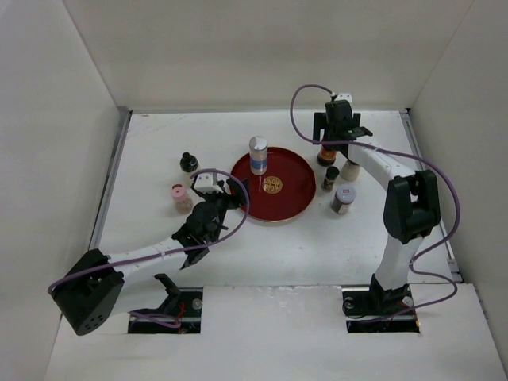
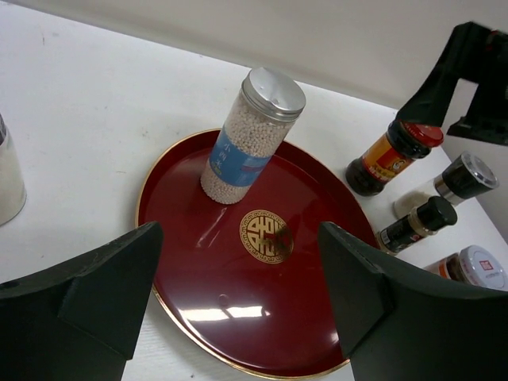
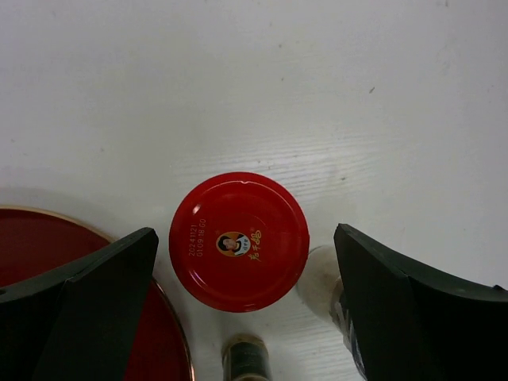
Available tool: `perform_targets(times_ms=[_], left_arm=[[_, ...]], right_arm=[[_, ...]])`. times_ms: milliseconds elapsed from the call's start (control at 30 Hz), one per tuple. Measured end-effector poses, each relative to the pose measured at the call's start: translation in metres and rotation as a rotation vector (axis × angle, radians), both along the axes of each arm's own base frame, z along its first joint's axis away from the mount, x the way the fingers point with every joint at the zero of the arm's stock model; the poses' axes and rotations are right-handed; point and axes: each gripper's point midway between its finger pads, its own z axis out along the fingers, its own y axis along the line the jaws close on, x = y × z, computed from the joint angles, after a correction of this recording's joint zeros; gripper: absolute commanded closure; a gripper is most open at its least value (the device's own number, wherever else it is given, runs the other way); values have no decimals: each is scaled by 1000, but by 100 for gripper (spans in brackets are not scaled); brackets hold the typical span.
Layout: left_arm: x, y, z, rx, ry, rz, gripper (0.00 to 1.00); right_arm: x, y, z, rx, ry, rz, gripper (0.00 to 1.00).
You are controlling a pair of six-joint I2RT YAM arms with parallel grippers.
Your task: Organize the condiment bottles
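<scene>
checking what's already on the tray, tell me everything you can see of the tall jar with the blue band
The tall jar is a clear cylinder packed with small whitish pellets. A blue label band with white print wraps its middle, and a silver, metal-looking lid with a ridged edge closes it. It stands upright on the round red tray, near the far rim, beyond the gold emblem. Only the tray touches it.
</scene>
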Motion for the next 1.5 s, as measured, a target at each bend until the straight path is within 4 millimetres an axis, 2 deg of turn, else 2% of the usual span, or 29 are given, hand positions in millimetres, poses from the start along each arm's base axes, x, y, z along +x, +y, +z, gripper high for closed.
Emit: perform_targets(times_ms=[167,400,500,600,667,733,900,1000,1133,1233,1300,1400,1500], left_arm=[[0,0,1,-5,-3,-1,21],[1,1,1,-11,-2,1,21],[1,1,1,-15,-1,2,21],[2,2,1,-17,1,6,21],[2,2,0,-16,3,7,21],[3,2,-2,-14,7,6,21],[3,1,-4,-11,10,4,20],[3,0,-5,-11,11,4,20],[4,2,-5,-14,7,6,18],[4,3,-5,-17,5,8,16],[4,5,-7,-15,8,14,16],[5,9,-8,-14,8,23,16],[4,14,-6,-21,1,30,16]], right_arm=[[-4,2,-22,-13,81,35,0],[4,4,-38,2,122,56,0],[6,6,-43,8,128,66,11],[8,7,-42,10,118,69,33],[10,8,-41,20,109,69,42],[11,9,-41,22,105,69,46],[14,11,-37,27,80,71,48],[14,16,-23,26,42,76,48],[4,41,16,36,-42,123,48],[-6,75,49,65,-126,189,48],[-12,99,62,83,-165,236,48],[-19,133,63,108,-185,307,48],[-25,156,43,107,-146,354,47]])
